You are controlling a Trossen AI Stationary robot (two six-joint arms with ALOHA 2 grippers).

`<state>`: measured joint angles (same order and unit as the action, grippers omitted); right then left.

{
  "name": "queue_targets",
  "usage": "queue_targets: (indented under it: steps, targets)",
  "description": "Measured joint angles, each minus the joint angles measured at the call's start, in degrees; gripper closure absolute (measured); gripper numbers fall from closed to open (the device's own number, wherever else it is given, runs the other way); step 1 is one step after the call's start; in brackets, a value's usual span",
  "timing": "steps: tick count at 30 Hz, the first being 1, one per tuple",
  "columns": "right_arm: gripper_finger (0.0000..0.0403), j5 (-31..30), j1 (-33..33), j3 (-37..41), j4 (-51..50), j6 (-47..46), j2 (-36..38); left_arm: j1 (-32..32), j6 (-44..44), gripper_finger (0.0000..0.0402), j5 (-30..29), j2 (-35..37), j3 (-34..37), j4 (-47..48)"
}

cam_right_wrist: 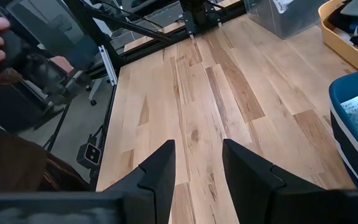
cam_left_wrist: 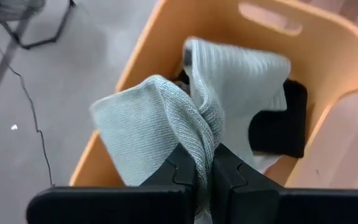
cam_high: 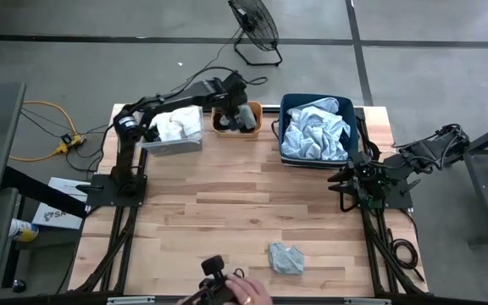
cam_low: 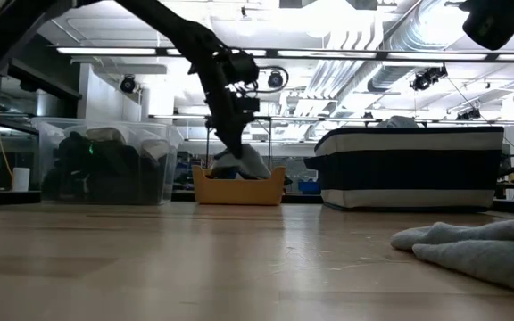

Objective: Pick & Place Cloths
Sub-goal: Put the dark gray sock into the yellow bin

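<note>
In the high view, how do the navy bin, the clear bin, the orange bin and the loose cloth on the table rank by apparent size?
Largest to smallest:
1. navy bin
2. clear bin
3. and 4. orange bin and loose grey-green cloth: they look alike, and the left arm covers part of the orange bin, so I do not rank them.

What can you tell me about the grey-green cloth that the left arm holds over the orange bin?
The grey-green cloth is a small knitted piece, soft and ribbed, folded and bunched where the left gripper has its jaws shut on it. It hangs over the orange bin, at the far edge of the table between the clear bin and the navy bin. A black cloth lies in the orange bin behind it; whether they touch cannot be told.
</note>
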<state>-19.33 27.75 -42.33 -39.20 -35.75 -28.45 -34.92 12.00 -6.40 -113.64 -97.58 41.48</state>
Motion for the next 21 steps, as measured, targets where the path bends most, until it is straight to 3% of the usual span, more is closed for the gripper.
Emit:
queue_targets:
  steps: [21]
  targets:
    - [0.0279, 0.0, 0.0, 0.0, 0.0, 0.0, -0.01, -2.99, -0.06, 0.0387, 5.47, -4.71, -1.1, 6.21]
